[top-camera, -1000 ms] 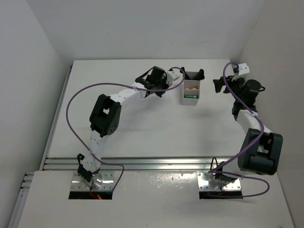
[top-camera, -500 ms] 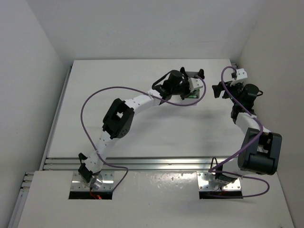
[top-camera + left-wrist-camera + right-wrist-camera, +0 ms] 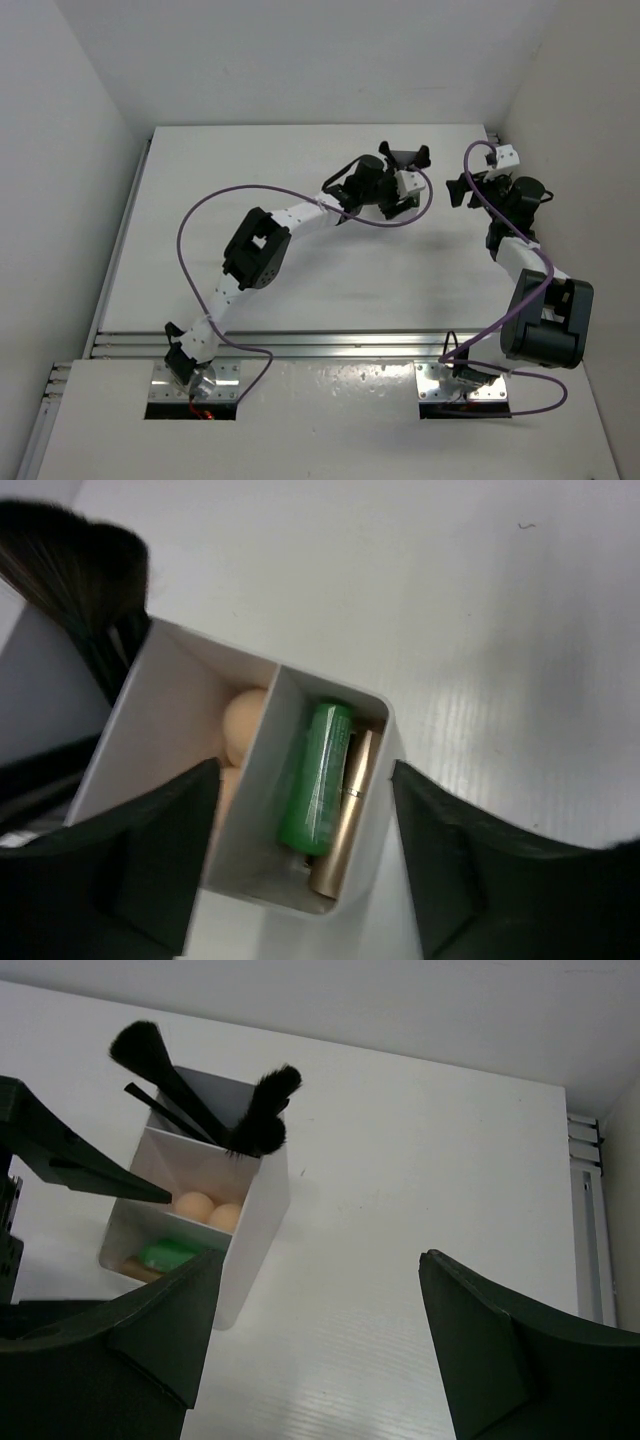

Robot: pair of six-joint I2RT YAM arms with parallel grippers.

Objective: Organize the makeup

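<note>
The white box (image 3: 252,1222) stands upright on the table (image 3: 320,275), far back and right of centre. All the makeup that can be seen is held in it. Two black fan-headed brushes (image 3: 262,1110) and a thin black stick (image 3: 160,1108) are stood in the far compartment, their heads rising above the rim. Two peach sponges (image 3: 208,1210) are lodged side by side in the middle compartment. A green tube (image 3: 315,778) and a gold tube (image 3: 345,815) are laid against each other in the near compartment.

The left pincer (image 3: 300,772) is spread wide, and the near end of the box is set between its fingers (image 3: 120,870). One finger is placed beside the wall of the sponge compartment, the other just off the outer corner. Whether either finger touches the box cannot be told. From above, most of the box is covered by the left wrist, so that only the brush heads and a sliver of white and green are shown.

The right pincer (image 3: 320,1260) is also spread, with nothing between its fingers. It is held apart from the box, on its right, above bare table. A metal rail (image 3: 350,342) is laid across the table's near edge, in front of the arm bases.
</note>
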